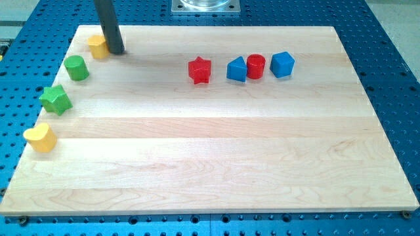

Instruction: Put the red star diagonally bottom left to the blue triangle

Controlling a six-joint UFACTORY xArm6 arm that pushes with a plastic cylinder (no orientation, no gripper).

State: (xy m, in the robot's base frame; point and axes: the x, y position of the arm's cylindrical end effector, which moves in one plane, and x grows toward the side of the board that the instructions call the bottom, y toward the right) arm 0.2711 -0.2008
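1 red star [199, 70] well right of my tip [116, 50], left of blue triangle [236, 69]

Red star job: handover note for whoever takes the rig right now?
Tool: my tip rests at the view's top left, right beside the yellow block, far from the job's blocks.
Red star-shaped block sits level with and to the view's left of the blue triangular block, a small gap between them.
A red cylinder and a blue cube-like block follow on the triangle's right.
Done: nothing visible.
Left: push the star down to the triangle's bottom left.
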